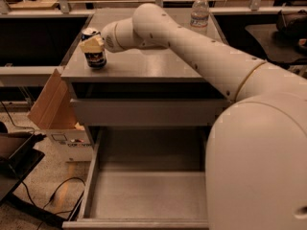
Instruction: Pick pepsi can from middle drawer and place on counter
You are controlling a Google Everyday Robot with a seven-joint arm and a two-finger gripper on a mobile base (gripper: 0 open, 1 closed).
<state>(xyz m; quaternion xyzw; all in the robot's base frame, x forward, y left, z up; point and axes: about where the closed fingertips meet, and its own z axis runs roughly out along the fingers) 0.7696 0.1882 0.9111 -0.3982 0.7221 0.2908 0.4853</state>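
**Can at the tabletop, release left to do**

The pepsi can (97, 59) sat upright at the left edge of the tabletop (158, 67), apparently touching it. The gripper (94, 50) was there too, its fingers (92, 44) clamped on the can's upper part. Nearer, the middle drawer (148, 193) lay open with nothing in it. By my judgement, only letting go and pulling clear was left.

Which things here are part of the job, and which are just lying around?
Job: pepsi can; gripper shut on it, at left of the counter; open middle drawer.
Lying about: water bottle; cardboard box; floor cables.
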